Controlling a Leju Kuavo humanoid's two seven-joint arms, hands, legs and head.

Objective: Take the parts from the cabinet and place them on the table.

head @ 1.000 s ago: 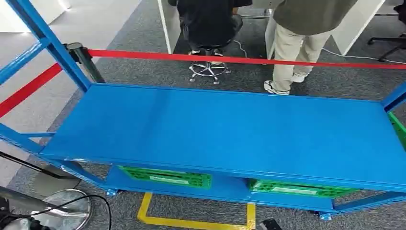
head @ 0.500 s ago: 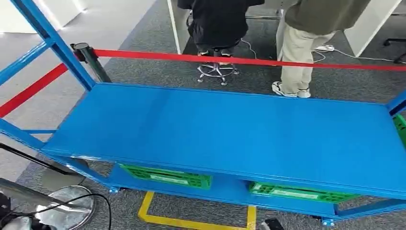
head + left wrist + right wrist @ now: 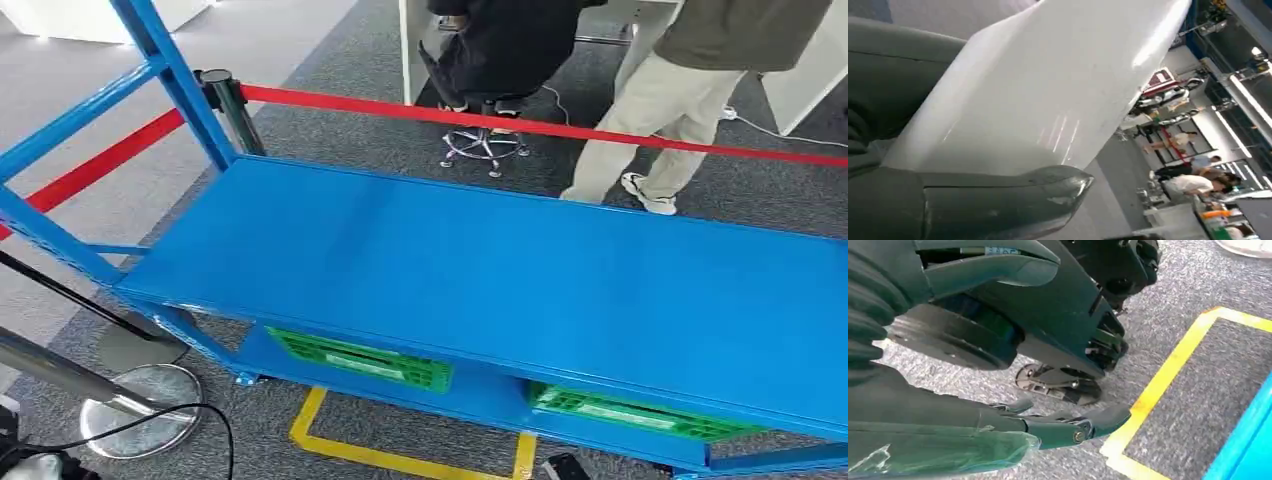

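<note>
Setting: a grey carpeted floor (image 3: 330, 90) was seen beyond a blue steel rack, with a red barrier belt (image 3: 520, 125) stretched from a dark post (image 3: 228, 100) across the far side.
Rack: a blue top shelf (image 3: 520, 290) was viewed from above, its surface bare; blue uprights (image 3: 165, 70) rose at the near-left corner.
Lower shelf: two green slotted crates (image 3: 360, 360) and (image 3: 640, 412) were set side by side under the top shelf.
Floor marks: a yellow taped outline (image 3: 400, 455) was laid in front of the rack; a round metal stand base (image 3: 140, 410) and a black cable stood at the left.
People: a person in light trousers (image 3: 650, 110) and a seated person in dark clothes (image 3: 500, 50) were seen behind the belt.
Left hand (image 3: 938, 200): a white glossy sheet-like part (image 3: 1048, 95) was gripped between thumb and fingers, held up well apart from the rack.
Right hand (image 3: 973, 365): fingers were kept apart and extended, nothing was held, above the carpet near the yellow tape.
</note>
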